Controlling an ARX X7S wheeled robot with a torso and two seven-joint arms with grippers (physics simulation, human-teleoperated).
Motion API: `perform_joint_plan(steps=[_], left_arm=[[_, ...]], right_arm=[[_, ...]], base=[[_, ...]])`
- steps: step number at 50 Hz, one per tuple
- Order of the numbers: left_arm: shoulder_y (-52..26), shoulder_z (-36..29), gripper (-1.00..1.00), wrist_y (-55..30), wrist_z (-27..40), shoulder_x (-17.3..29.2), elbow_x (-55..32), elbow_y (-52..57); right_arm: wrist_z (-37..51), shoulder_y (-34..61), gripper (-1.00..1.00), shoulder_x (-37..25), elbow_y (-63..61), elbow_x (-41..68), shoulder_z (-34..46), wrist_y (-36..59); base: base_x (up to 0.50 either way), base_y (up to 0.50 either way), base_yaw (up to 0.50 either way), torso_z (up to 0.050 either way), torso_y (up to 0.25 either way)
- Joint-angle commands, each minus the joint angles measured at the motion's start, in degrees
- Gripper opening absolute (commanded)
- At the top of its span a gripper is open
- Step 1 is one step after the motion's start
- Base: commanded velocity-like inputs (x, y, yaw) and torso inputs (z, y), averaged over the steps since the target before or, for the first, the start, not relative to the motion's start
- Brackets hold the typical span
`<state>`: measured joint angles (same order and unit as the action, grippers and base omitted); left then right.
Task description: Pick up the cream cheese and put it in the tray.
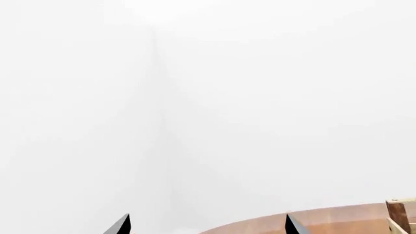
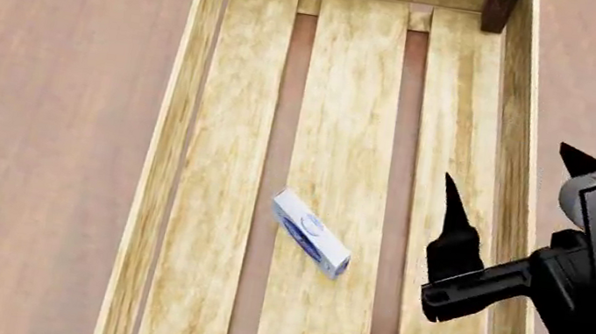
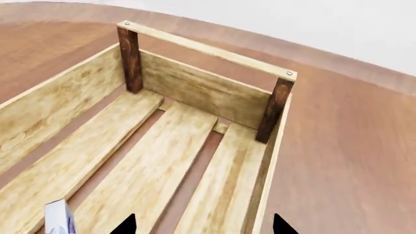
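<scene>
Head view: your cream cheese (image 2: 311, 233) lies inside the tray (image 2: 164, 156), on the middle slat.

Your right gripper (image 2: 511, 208) hangs at about three o'clock from the box, fingers spread and holding nothing (one tip over the tray, the other beyond its right wall). Your left gripper (image 1: 206, 225) shows only two separated fingertips past the brown table (image 1: 338, 219) edge, also holding nothing.
</scene>
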<state>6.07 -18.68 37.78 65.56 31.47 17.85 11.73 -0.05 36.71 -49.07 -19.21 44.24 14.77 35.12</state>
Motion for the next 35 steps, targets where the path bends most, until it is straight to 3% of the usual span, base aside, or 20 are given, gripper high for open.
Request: perform_joint_plan(steps=[1, 17, 30, 35], left_arm=[[-2.0, 2.7, 1.0, -8.1, -5.2, 3.5, -5.9, 8.2], [-13.2, 7.5, 1.0, -25.3, -13.8, 10.0, -20.6, 20.3], [-19.2, 9.0, 1.0, -39.4, -15.4, 13.2, -21.5, 34.5], [-17.7, 9.6, 1.0, -41.8, -14.9, 14.2, -19.6, 39.2]], right_arm=[[9.3, -17.8, 1.0, 0.9, -3.1, -3.0, -12.8, -15.7], [10.9, -25.8, 1.0, 4.2, -5.4, -1.5, -20.6, -24.0], [14.5, -32.3, 1.0, 5.6, -16.6, -0.6, -26.8, -28.5], [15.2, -34.9, 1.0, 5.4, -20.2, -1.7, -28.2, -29.1]], base=[[0.0, 0.0, 0.0, 0.0, 0.0], [0.0, 0.0, 0.0, 0.0, 0.0], [0.0, 0.0, 0.0, 0.0, 0.0], [0.0, 0.0, 0.0, 0.0, 0.0]])
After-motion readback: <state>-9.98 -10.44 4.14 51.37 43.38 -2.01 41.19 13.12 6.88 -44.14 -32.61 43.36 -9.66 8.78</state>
